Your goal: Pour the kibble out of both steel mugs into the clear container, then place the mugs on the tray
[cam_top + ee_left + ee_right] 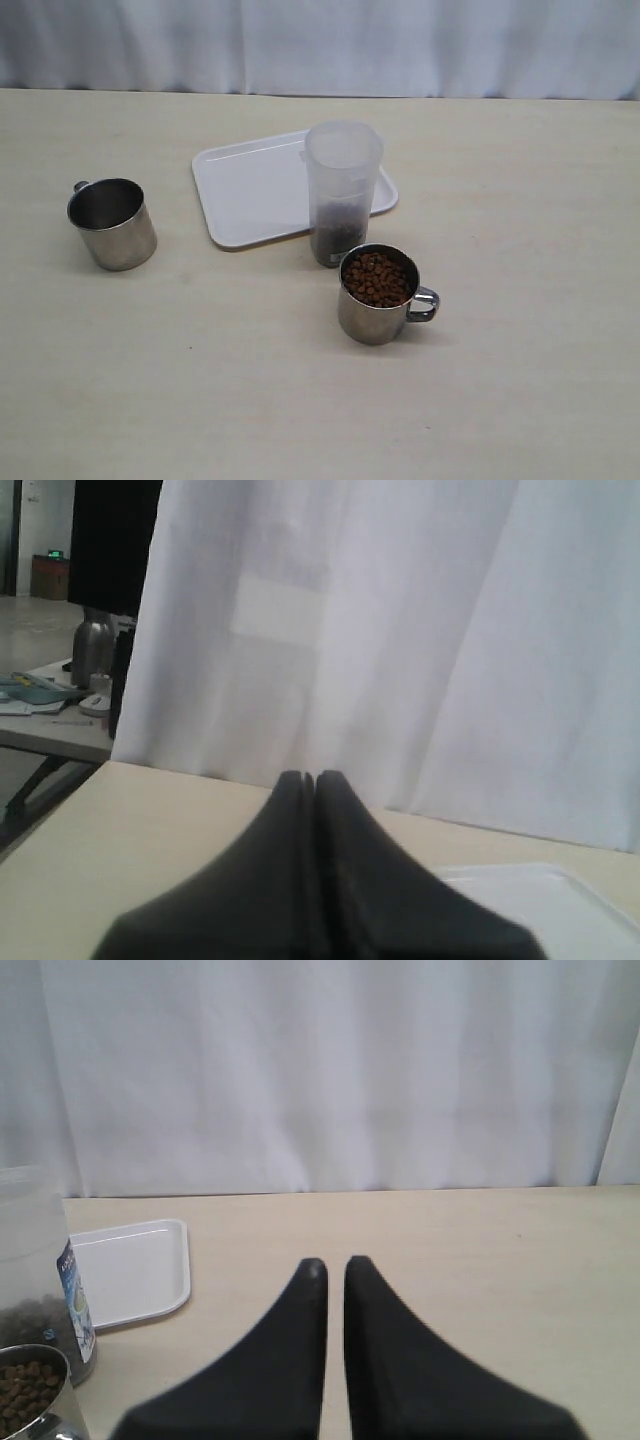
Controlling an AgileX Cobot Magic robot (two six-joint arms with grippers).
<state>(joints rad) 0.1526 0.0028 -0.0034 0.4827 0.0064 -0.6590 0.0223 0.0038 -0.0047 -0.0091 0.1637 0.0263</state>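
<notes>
One steel mug [112, 224] stands at the left of the table, its inside bare, handle to the rear. The other steel mug [378, 296] stands front of centre, filled with kibble [377, 278], handle to the right. Just behind it rises the clear container [342, 190], with a shallow layer of kibble in its bottom. It stands at the front right edge of the white tray [255, 190]. Neither gripper shows in the exterior view. My left gripper [312, 778] is shut on nothing. My right gripper [335, 1263] holds nothing, its fingers a thin slit apart; the container [35, 1260] and full mug [30, 1400] lie to its side.
A white curtain [320, 45] hangs along the table's far edge. In the left wrist view a corner of the tray [540, 890] shows, and beyond the curtain's edge stands another table with a steel flask [92, 650].
</notes>
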